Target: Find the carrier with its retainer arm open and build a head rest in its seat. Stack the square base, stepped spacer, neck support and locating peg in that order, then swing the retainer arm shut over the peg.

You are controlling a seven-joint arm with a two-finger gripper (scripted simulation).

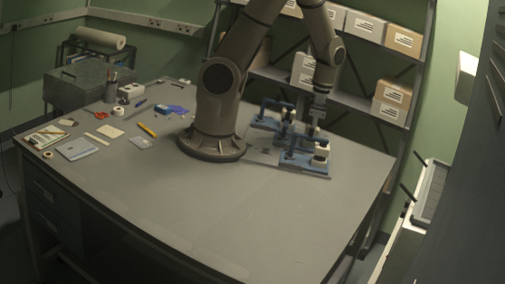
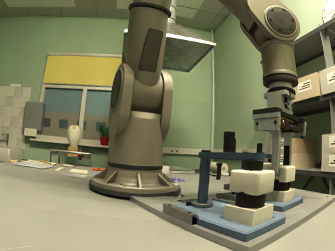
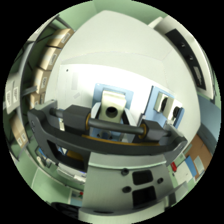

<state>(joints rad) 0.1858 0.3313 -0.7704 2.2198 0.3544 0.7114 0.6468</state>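
My gripper (image 2: 279, 170) grips the cream neck support (image 3: 112, 107) from above. The support sits on a dark stepped spacer and a cream square base (image 2: 283, 195), in the seat of the middle blue carrier (image 1: 302, 141). The support's top hole shows empty in the wrist camera. A nearer carrier (image 2: 230, 217) holds a full stack (image 2: 251, 192) with its blue retainer arm (image 2: 233, 155) across the top. A third carrier (image 1: 268, 122) stands behind. I cannot make out the locating peg with certainty.
The robot's base (image 1: 212, 144) stands just left of the carriers. A shelf with cardboard boxes (image 1: 393, 97) runs behind them. Small office items (image 1: 99, 131) lie on the far left of the grey table. The table front is wide and flat.
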